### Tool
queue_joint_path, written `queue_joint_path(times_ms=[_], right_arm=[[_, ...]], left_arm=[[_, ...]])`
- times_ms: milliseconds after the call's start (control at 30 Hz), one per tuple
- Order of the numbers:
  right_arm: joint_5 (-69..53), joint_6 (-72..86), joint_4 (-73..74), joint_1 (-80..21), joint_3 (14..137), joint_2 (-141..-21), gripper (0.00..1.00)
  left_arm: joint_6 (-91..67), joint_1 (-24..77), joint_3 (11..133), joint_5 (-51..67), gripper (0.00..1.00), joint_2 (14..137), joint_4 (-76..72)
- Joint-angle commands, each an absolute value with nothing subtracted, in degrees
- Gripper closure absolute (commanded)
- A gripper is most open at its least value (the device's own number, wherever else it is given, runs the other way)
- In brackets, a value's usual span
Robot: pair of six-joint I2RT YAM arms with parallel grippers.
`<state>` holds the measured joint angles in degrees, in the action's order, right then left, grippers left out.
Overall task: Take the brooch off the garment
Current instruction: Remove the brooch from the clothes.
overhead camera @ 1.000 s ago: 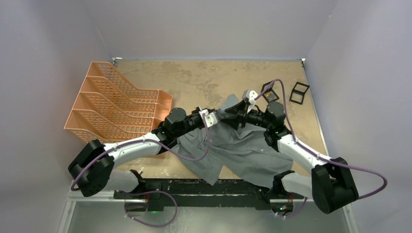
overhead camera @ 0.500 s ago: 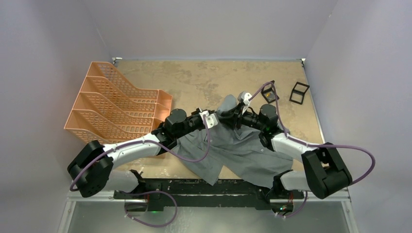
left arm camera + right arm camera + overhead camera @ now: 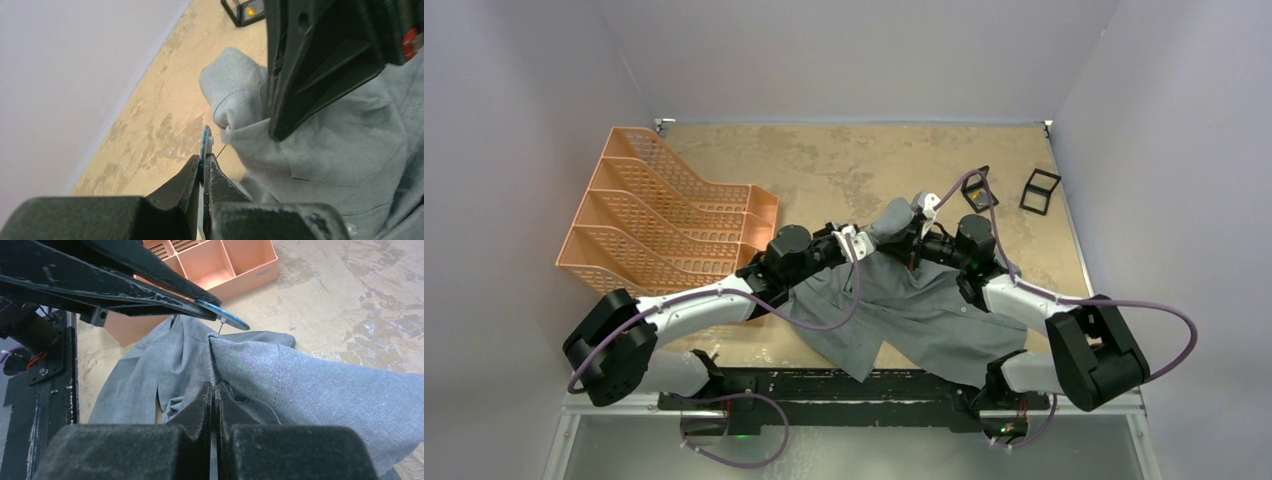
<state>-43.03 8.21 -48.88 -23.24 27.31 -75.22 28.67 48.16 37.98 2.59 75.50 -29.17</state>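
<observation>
The left fingers [image 3: 203,166] are pinched together on the edge of the brooch [image 3: 205,142], a small blue disc with a white back, held just off the cloth. A thin pin runs from it toward the fold, and I cannot tell whether its tip is in the fabric. Facing them, the right fingers [image 3: 214,392] are clamped on a raised ridge of the shirt [image 3: 914,312], just below the brooch. The grey shirt lies crumpled from that lifted far end down to the near edge of the worktop [image 3: 824,160].

That surface is tan and mottled with darker patches. An orange tiered rack [image 3: 654,222] sits at the left, near the shirt but apart from it. Two small black frames [image 3: 1040,190] stand in the far right corner. Pale lilac walls [image 3: 854,50] close in three sides.

Both arms bend outward at the elbow and reach in, so the wrists meet almost nose to nose over the shirt's far end. Purple cables [image 3: 824,322] loop along each arm.
</observation>
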Motion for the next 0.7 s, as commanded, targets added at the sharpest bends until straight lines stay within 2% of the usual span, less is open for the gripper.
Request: queue_joint_path(times_ms=[0,300,533,667], right_arm=[[-43.5,6.5,-47.7,-23.5,28.6,-72.9,1.0],[-38.2,5.3,-43.1,-23.5,31.7,-75.1,1.0],[-26.4,5.2,-36.8,-23.4,39.7,-82.0,1.0],[-21.5,4.4,-30.6,-23.4,49.1,-90.2,1.0]], left_arm=[[30.1,48.4,38.8,-3.7,1.0,75.9,-27.8],[25.6,48.3,38.6,-15.1,1.0,74.9,-27.5],[15.1,48.2,38.0,-20.4,1.0,69.3,-25.7],[7.6,48.1,36.2,-21.5,1.0,64.5,-25.6]])
